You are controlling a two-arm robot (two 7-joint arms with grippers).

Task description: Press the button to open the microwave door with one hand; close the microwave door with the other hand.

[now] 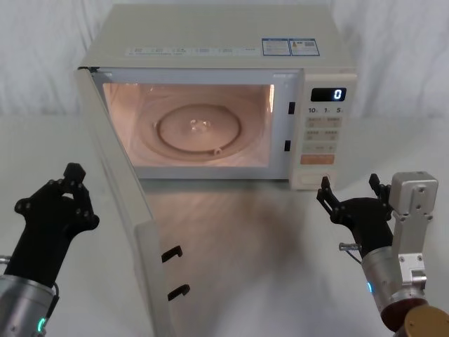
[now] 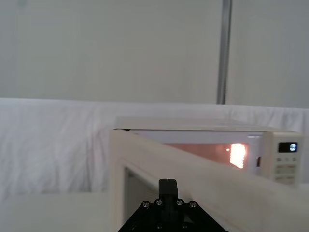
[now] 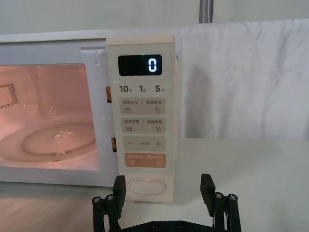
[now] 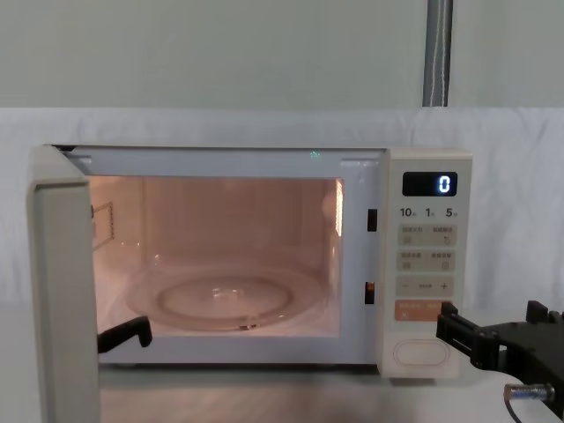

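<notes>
Looking down from the head view, I see the microwave door (image 1: 116,203) swung wide at left, my left gripper (image 1: 70,184) clenched outside it at lower left, while the right wrist view shows the button (image 3: 146,186) left of centre, just beyond my right gripper's (image 3: 164,189) spread fingers (image 3: 207,188).

Both arms end in black forked two-finger units, the left gripper (image 1: 72,175) on a silver-grey cylindrical wrist with a green light, the right gripper (image 1: 352,190) on a silver wrist with a blue-green light, a pale grey boxed link and small screw heads.
</notes>
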